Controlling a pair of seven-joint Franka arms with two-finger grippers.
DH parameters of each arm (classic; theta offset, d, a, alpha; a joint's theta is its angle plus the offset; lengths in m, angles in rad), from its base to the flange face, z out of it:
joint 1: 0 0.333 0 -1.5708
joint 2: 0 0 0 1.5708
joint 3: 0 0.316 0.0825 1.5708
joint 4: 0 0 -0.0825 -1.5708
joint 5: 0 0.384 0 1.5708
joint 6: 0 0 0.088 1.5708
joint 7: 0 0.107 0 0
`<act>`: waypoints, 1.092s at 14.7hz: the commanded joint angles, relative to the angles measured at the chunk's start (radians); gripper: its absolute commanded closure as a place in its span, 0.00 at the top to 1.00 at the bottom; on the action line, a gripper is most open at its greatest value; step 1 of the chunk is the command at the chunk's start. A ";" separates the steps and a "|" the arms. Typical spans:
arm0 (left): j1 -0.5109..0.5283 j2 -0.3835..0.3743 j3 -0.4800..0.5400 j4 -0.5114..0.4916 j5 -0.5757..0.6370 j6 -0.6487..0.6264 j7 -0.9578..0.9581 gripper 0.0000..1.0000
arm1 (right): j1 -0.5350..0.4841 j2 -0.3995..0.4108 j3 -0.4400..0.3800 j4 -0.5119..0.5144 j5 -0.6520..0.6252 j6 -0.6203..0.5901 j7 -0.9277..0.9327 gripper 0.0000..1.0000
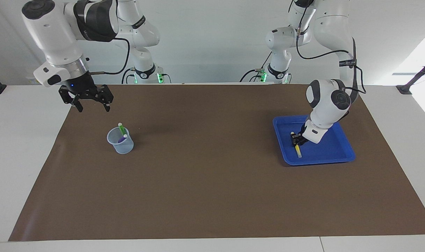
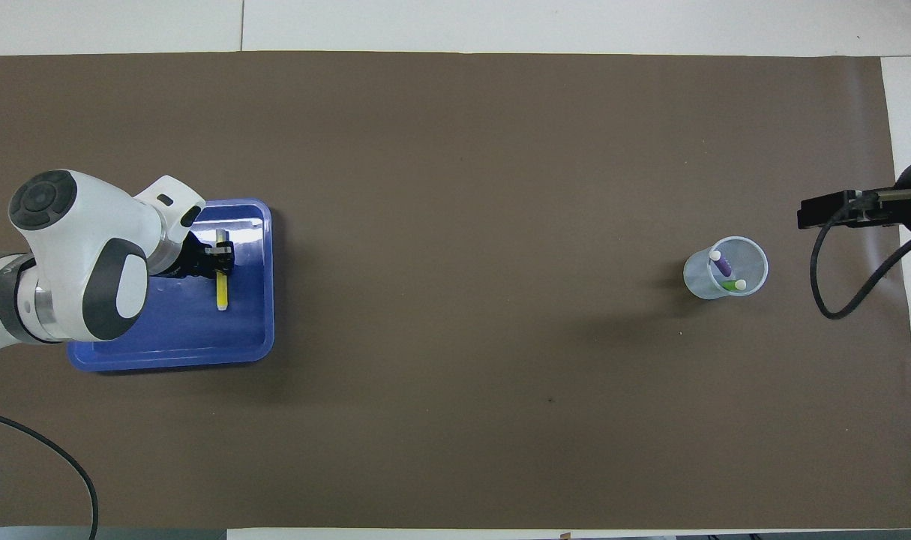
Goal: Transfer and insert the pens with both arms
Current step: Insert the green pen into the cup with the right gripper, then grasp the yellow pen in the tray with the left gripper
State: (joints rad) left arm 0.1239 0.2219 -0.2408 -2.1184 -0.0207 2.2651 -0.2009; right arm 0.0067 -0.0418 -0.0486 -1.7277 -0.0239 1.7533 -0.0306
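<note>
1. The left gripper (image 1: 296,139) is low in the blue tray (image 1: 333,154), at the middle right of the facing view. Its fingers are closing around the yellow pen (image 1: 298,151), not yet pinching it, near the pale cap end.
2. The yellow pen lies flat on the tray floor; in the overhead view it is at the middle left (image 2: 221,289), along the tray (image 2: 170,345) edge nearest the table's centre.
3. The right gripper (image 1: 93,108) hangs high at the upper left of the facing view, over the mat's (image 1: 212,182) corner. Its fingers are spread and hold nothing.
4. The clear cup (image 1: 120,142) stands on the mat, lower in that view than the right gripper and apart from it.
5. The green pen (image 1: 121,128) and purple pen (image 1: 122,138) lean inside the cup, caps up.
</note>
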 commanded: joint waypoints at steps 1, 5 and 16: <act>-0.006 0.008 0.006 0.001 0.019 0.017 0.003 0.11 | 0.001 0.056 -0.002 0.114 -0.007 -0.086 0.024 1.00; -0.001 0.008 0.006 0.003 0.019 0.017 0.003 0.00 | 0.004 0.034 -0.002 0.126 0.009 -0.162 0.076 1.00; 0.026 0.004 0.005 0.121 0.005 -0.156 0.000 0.00 | 0.009 -0.021 0.023 0.071 0.001 -0.206 0.123 1.00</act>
State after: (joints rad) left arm 0.1419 0.2219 -0.2323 -2.0376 -0.0206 2.1688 -0.2007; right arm 0.0206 -0.0334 -0.0393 -1.6253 -0.0229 1.5472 0.0816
